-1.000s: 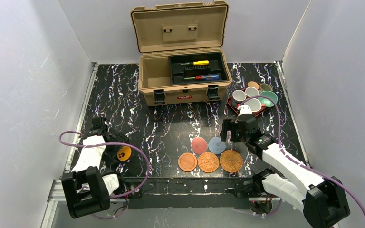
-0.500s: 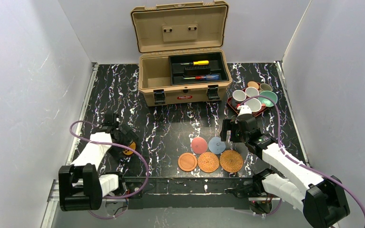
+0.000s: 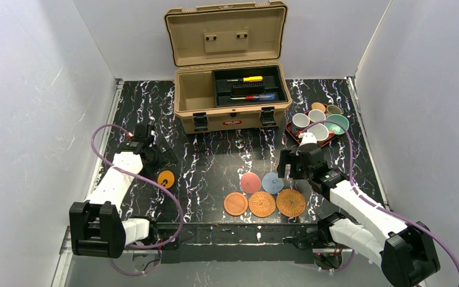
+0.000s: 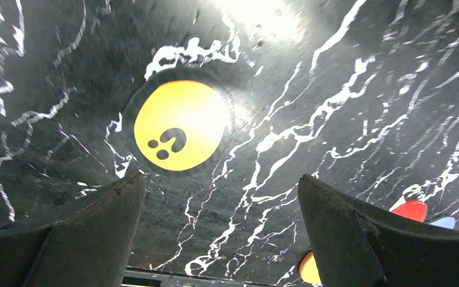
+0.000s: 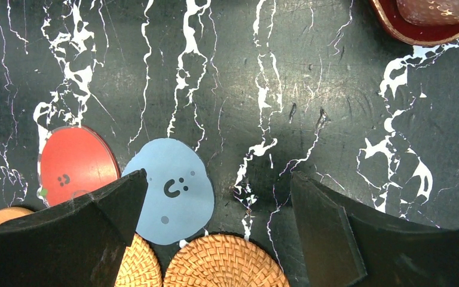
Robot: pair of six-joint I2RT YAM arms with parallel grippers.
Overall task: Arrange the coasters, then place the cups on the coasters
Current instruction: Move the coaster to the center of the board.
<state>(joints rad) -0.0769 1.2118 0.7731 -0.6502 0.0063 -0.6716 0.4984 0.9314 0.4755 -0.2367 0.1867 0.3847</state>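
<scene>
Five coasters lie grouped at the near middle: pinkish-red (image 3: 250, 182), blue-grey (image 3: 272, 182), smooth brown (image 3: 235, 204) and two woven ones (image 3: 262, 204) (image 3: 290, 202). The sixth, orange with black marks (image 3: 166, 178) (image 4: 179, 125), lies alone at the left. My left gripper (image 3: 166, 158) (image 4: 221, 178) hovers open just behind it, holding nothing. Over the blue-grey coaster (image 5: 170, 191), my right gripper (image 3: 287, 166) (image 5: 218, 176) hangs open and empty. The cups (image 3: 319, 131) stand crowded on a dark red tray (image 3: 291, 130) at the right rear.
An open tan toolbox (image 3: 230, 89) with screwdrivers in its tray stands at the back centre. White walls close in the left, right and rear. The tray's corner (image 5: 418, 33) shows at the top right of the right wrist view.
The left arm has swung away from the near edge toward the back. The orange coaster now lies uncovered, slightly farther right and back. The right arm has not moved.
</scene>
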